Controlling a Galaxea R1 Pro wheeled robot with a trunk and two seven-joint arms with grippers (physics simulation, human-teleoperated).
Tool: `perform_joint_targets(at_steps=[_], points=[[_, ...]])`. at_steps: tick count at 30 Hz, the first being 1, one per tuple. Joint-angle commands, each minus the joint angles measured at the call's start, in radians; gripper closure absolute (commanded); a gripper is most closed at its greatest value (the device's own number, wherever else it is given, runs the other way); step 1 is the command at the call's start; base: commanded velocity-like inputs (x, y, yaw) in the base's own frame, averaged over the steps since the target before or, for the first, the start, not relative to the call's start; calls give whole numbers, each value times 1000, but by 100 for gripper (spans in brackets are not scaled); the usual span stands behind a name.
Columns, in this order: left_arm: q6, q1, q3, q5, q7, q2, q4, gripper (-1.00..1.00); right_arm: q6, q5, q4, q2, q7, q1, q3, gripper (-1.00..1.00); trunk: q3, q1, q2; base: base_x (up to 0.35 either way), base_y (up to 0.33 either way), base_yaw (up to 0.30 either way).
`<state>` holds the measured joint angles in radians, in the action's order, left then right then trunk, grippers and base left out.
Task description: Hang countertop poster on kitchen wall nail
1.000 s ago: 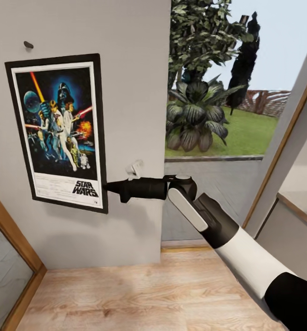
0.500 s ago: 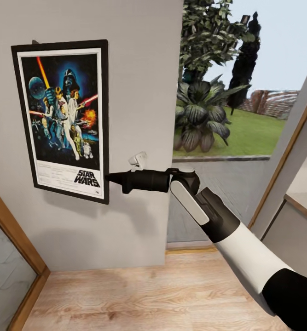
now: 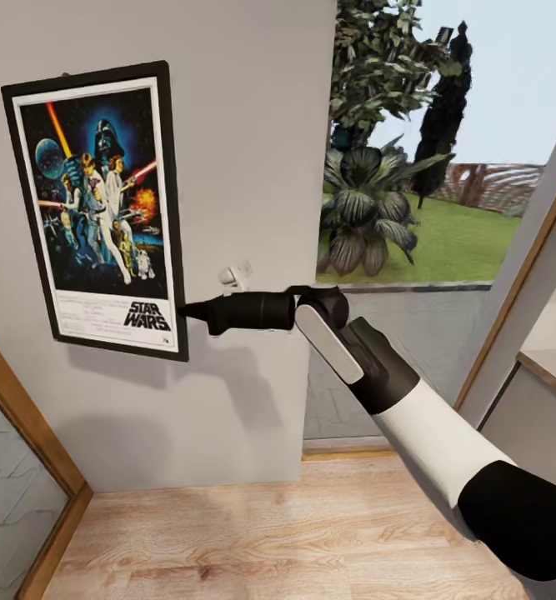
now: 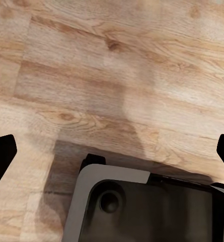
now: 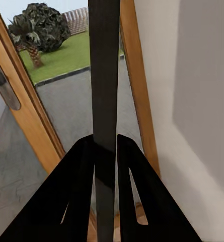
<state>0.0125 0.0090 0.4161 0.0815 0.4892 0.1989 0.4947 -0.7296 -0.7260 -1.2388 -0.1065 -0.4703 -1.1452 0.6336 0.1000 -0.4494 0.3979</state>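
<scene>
The poster, tall and black-framed with "STAR WARS" lettering at its bottom, lies flat against the grey wall, tilted slightly. My right gripper is shut on the frame's lower right edge, with the arm reaching in from the right. In the right wrist view the thin black frame edge runs between the closed fingers of the right gripper. My left gripper is open and holds nothing, pointing down at the wooden floor. The kitchen countertop is out of view.
A large window onto a garden with plants is right of the wall. A wood-framed glass door stands at lower left and another wooden frame at the right. My grey base sits below the left gripper.
My right gripper has lifted the poster up the wall. Its top edge now covers the nail that showed above it a second ago. The camera has also shifted a little.
</scene>
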Motion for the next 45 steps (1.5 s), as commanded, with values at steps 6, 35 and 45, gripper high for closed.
perform_joint_targets(at_steps=[6,35,45], points=[[-2,0,1,8,5,0,1,-100,-14,-39,74,-23,-22,-44,-1,100,2,-1,2,0,0,0],[0,0,1,8,5,1,1,-100,-10,-161,185,-43,-24,-209,0,100,2,-1,2,0,0,0],[61,0,1,8,5,1,1,-100,-10,-162,207,-48,-24,-244,0,100,2,-1,2,0,0,0]])
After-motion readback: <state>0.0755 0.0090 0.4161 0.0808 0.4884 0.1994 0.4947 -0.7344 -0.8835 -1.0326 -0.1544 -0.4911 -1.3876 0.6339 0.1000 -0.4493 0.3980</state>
